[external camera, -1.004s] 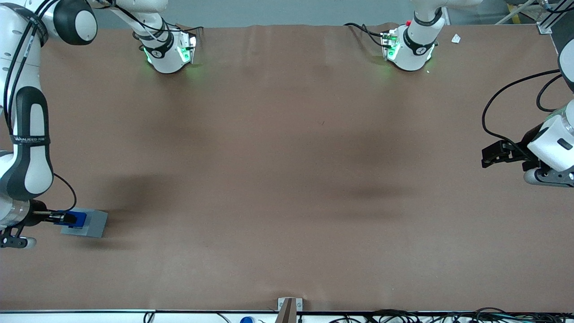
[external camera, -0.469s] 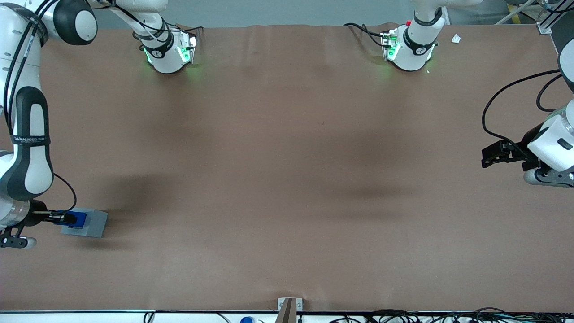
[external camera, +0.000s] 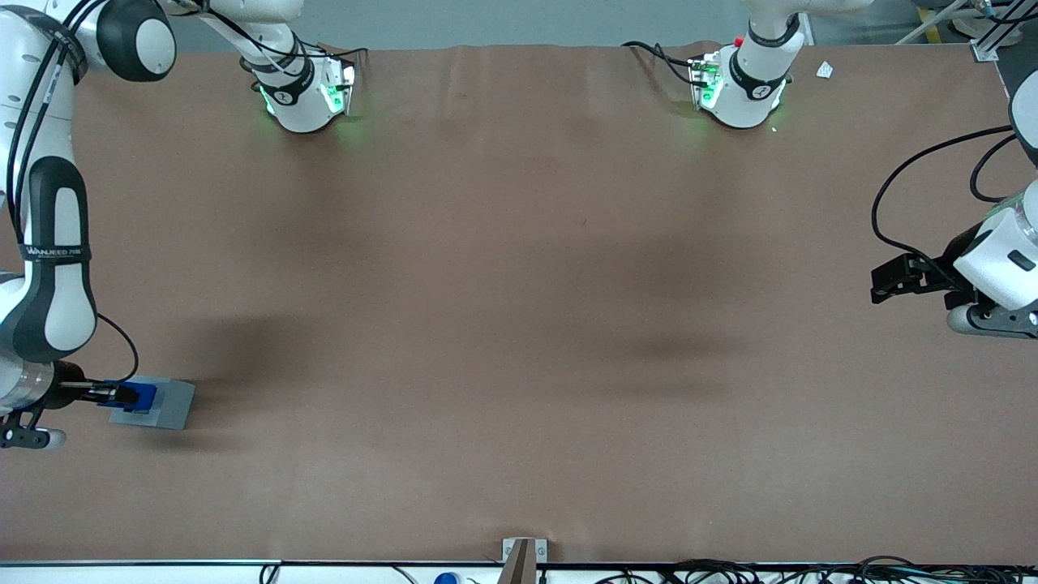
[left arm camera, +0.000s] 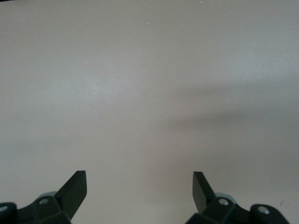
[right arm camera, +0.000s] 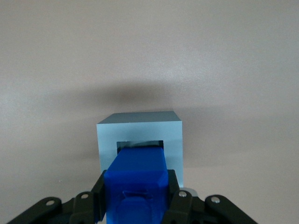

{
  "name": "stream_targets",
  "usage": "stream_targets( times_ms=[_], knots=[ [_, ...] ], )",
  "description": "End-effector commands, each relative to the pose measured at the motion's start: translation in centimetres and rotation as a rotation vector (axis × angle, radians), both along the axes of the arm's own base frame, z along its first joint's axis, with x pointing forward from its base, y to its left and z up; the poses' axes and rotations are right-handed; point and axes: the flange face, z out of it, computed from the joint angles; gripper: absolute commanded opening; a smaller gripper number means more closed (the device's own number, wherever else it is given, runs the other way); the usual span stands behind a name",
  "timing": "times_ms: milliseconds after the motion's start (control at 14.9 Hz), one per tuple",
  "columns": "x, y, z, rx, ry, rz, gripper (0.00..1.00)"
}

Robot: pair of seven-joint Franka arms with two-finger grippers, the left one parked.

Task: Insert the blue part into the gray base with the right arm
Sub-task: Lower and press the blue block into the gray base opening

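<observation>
The gray base [external camera: 162, 403] lies on the brown table near the working arm's end, close to the front camera. The right arm [external camera: 49, 276] reaches down to it. Its slim black gripper [external camera: 122, 395] is shut on the blue part [external camera: 142, 396], which sits over the base's top. In the right wrist view the blue part [right arm camera: 138, 179] is clamped between the black fingers [right arm camera: 99, 191], and its end reaches the square recess of the gray base [right arm camera: 139, 128]. How deep it sits in the recess is hidden.
Two white robot pedestals with green lights [external camera: 304, 93] [external camera: 738, 89] stand at the table's edge farthest from the front camera. A small metal bracket [external camera: 523, 551] sits at the near edge. Cables [external camera: 730, 572] run along the near edge.
</observation>
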Motion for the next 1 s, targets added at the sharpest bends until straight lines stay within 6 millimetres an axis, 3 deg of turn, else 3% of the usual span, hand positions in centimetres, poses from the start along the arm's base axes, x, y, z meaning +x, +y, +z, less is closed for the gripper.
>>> stream_targets(
  times_ms=[0, 335, 937],
  knots=[
    [0.1, -0.1, -2.3, 0.006, 0.007, -0.010, 0.00],
    [0.5, 0.0, 0.5, -0.002, -0.035, -0.003, 0.00],
    [0.5, 0.0, 1.1, 0.004, -0.043, 0.005, 0.00]
  ],
)
